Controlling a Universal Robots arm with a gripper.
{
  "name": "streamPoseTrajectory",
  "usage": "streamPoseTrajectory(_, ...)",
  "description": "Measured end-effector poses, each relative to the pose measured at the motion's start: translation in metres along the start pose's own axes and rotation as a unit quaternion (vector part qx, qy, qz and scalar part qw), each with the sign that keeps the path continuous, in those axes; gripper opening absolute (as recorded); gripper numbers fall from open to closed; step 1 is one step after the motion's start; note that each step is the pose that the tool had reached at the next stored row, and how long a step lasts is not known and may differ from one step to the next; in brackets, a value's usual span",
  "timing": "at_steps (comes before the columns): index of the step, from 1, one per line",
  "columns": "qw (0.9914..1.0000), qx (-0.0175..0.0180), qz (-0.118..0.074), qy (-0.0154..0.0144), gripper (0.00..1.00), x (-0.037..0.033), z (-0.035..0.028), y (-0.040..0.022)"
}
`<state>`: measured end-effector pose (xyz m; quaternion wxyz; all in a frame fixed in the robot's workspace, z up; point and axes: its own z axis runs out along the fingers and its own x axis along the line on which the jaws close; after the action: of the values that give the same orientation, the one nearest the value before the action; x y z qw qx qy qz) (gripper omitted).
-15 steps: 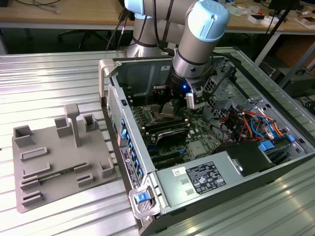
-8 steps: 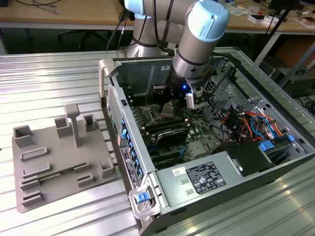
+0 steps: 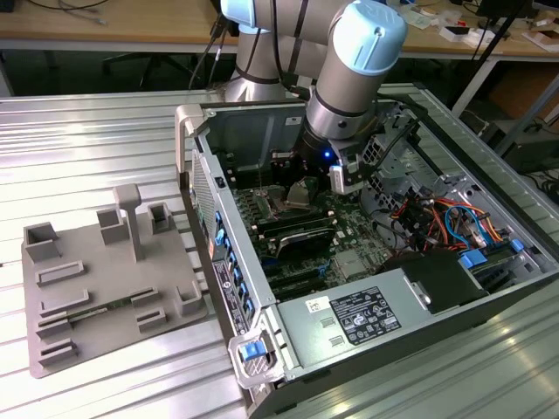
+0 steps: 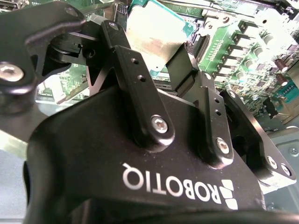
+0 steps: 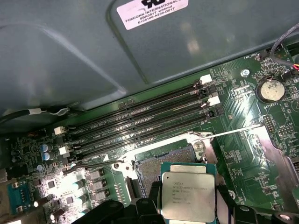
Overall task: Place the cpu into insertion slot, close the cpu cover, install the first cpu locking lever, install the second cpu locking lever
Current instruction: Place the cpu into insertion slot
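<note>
First wrist view: the tool (image 5: 186,211) is closed on the chip (image 5: 188,195), with its two dark fingers (image 5: 142,210) pressing opposite edges and the metal top facing the camera. The chip hangs over the near part of the socket (image 5: 163,164) and is not seated. I cannot tell how far above it sits. The socket is uncovered, its pin field exposed.

Second wrist view: same pinch from the other side, showing the chip's pale face between the fingers.

Exterior view: the arm reaches low into the open computer case (image 3: 229,229), which lies on the ribbed worktop (image 3: 96,131).

Step in hand, as I read it, is placing the chip. To do it well:
- You want the chip level and its edges square to the socket's silver rim before any descent.
- From here it looks offset toward the tool side, so centre it first.
- Go straight down and do not slide it across the pins.
- Let go only once it rests flat in the recess; a tilted drop risks bent pins.

Count:
- one chip
- one socket
- four long memory slots (image 5: 140,122) beside the socket
- two thin wire levers, one (image 5: 233,132) at one side of the socket and one (image 5: 88,164) at the other, both apparently swung free
- one coin battery (image 5: 271,89)
- one case
- one grey holder tray (image 3: 96,271) on the worktop beside the case
</note>
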<state>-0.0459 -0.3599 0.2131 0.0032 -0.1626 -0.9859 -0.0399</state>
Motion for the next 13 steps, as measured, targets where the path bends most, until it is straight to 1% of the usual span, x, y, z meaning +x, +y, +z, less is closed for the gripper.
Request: streamPoseTrajectory(13,0.99999,-0.0001,0.004,-0.0003,0.55,0.0000,0.0006,0.0000)
